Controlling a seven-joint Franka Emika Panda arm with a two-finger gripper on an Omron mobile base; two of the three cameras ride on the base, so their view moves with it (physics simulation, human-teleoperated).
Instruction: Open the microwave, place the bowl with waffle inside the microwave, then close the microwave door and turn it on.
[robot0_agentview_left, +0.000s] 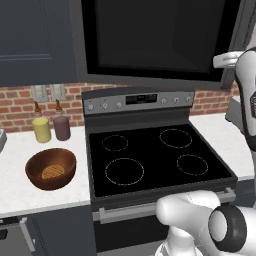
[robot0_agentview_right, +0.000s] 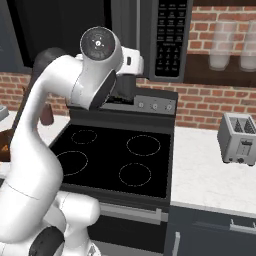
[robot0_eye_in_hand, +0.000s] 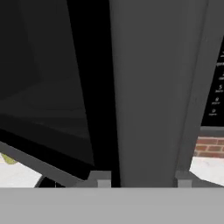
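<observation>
In the left base view, the microwave (robot0_agentview_left: 150, 37) hangs above the stove (robot0_agentview_left: 155, 155), and its wide black window takes most of the upper picture. On the white desk (robot0_agentview_left: 20, 150) to the left of the stove stands the bowl (robot0_agentview_left: 51, 168), upright, with the waffle (robot0_agentview_left: 53, 171) lying inside it on the bottom. Behind the bowl, near the brick wall, stand a yellow bottle (robot0_agentview_left: 42, 129) and a dark purple bottle (robot0_agentview_left: 62, 127), just beside each other. The white arm rises at the right edge, up toward the right end of the microwave.

In the right base view, the arm bends over the stove (robot0_agentview_right: 115, 155) and reaches up to the microwave door (robot0_agentview_right: 125, 30), near the black keypad strip (robot0_agentview_right: 171, 37) with its white buttons. The hand itself is hidden behind the wrist here. On the desk (robot0_agentview_right: 210, 175) to the right of the stove stands a silver toaster (robot0_agentview_right: 239, 138).

In the hand view, the hand (robot0_eye_in_hand: 143, 178) is very close to the door's grey bar handle (robot0_eye_in_hand: 153, 92). The two fingertips (robot0_eye_in_hand: 101, 178) stand apart, one on each side of the bar, so the bar lies between them. I cannot tell if they press on it or only surround it.
</observation>
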